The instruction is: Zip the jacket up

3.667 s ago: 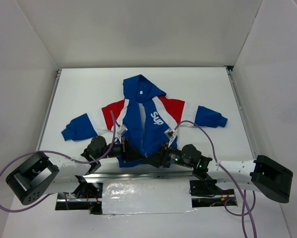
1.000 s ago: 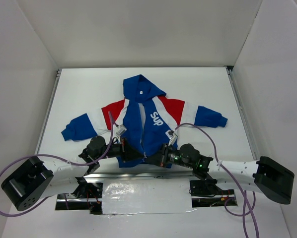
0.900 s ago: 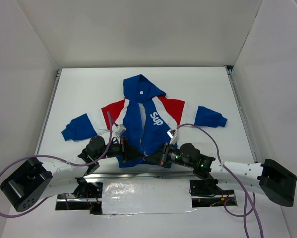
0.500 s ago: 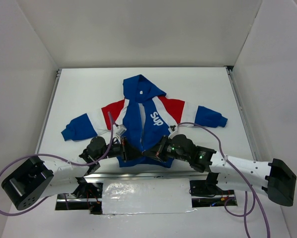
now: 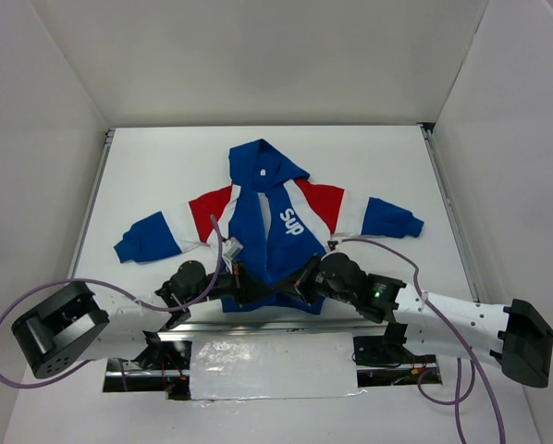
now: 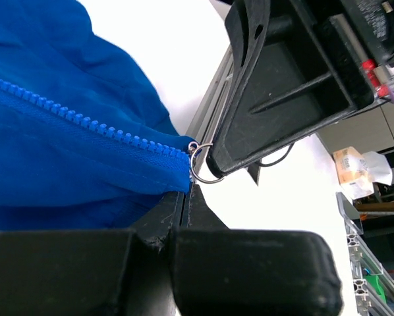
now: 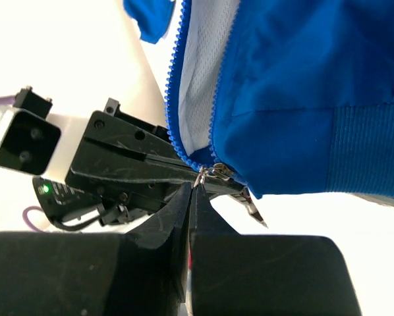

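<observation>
Left claw (image 5: 247,287) and right claw (image 5: 295,285) hide the zip's lower end from above

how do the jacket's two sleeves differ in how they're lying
The left-side sleeve slants toward the near edge of the table; the right-side sleeve lies closer to level. The left-side sleeve's cuff ends nearer that edge than the right-side sleeve's cuff. Both lie flat, spread outward, banded red, white and blue.
</observation>
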`<action>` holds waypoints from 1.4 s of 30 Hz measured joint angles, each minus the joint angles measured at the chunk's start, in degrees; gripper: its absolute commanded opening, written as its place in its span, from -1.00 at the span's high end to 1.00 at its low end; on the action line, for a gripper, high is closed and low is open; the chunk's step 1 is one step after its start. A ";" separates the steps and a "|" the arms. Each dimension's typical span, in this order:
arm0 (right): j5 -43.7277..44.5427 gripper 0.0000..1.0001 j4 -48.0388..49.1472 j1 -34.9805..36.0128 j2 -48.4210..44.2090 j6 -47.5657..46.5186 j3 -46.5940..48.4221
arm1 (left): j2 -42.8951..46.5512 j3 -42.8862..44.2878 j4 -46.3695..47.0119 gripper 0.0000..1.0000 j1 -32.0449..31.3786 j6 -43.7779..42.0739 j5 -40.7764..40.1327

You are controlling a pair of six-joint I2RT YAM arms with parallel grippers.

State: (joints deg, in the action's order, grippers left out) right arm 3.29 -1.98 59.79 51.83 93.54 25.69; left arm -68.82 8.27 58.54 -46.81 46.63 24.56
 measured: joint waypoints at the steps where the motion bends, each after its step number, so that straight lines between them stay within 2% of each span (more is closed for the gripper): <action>1: 0.00 1.00 -0.07 -0.11 -0.07 0.55 -0.31 | -0.90 -0.04 0.72 1.00 -0.48 0.02 -0.48; 9: 0.57 1.00 -0.63 -0.74 -0.04 3.80 -2.25 | -7.45 0.09 4.81 1.00 -4.28 0.04 -4.94; 22: 1.81 1.00 -2.91 -2.80 -1.66 4.92 -2.80 | -10.82 1.60 5.38 1.00 -7.87 0.09 -12.22; 34: -0.70 1.00 -4.61 -3.19 -1.42 16.28 -3.52 | -7.50 0.17 2.29 1.00 -11.87 0.04 -18.23; 42: -2.62 1.00 -5.40 -1.95 2.71 18.18 -0.26 | -1.16 -2.12 -2.36 0.99 -12.98 1.86 -22.10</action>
State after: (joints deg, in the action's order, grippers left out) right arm 0.67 -7.38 57.84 54.54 111.72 25.43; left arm -69.97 6.15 56.18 -59.79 48.49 2.46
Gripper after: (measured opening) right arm 0.009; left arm 0.035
